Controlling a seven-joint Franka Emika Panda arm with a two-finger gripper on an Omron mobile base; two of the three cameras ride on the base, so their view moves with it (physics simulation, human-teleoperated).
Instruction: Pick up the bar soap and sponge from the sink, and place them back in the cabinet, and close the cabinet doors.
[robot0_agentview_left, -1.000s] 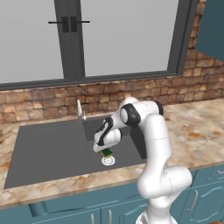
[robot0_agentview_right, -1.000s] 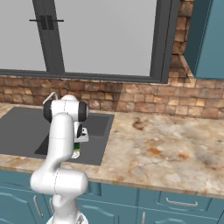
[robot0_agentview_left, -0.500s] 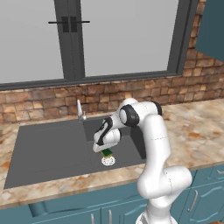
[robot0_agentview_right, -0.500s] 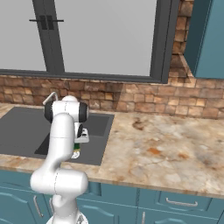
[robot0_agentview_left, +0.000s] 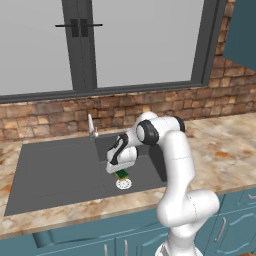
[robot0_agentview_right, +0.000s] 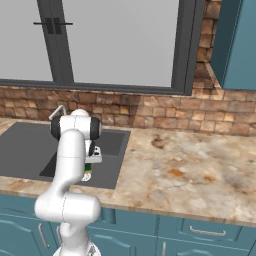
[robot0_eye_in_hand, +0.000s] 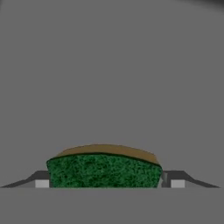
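Step in hand, as judged: closing on the sponge (robot0_eye_in_hand: 104, 170) in the sink (robot0_agentview_left: 55, 170) basin. In the hand view the sponge fills the gap between the two fingertips (robot0_eye_in_hand: 42, 181), which sit at the bottom left and bottom right of the frame, each right beside a short end of the block. The gripper (robot0_eye_in_hand: 109, 183) is partly open around the sponge; cannot tell whether the pads press it yet, so no firm hold is claimed.

To do this well: squeeze evenly on both short ends, let the soft block compress a little before lifting, then lift straight up so it clears the basin wall and the faucet (robot0_agentview_left: 91, 126) nearby.

Location: in the left base view the sponge shows as a small green patch just below the hand, centre of the frame, right above the white drain (robot0_agentview_left: 123, 184). In the right base view it is a sliver of green at lower left, beside the arm.

Appearance: dark green coarse face toward the camera, yellow-tan layer showing along its upper edge, flat rectangular block
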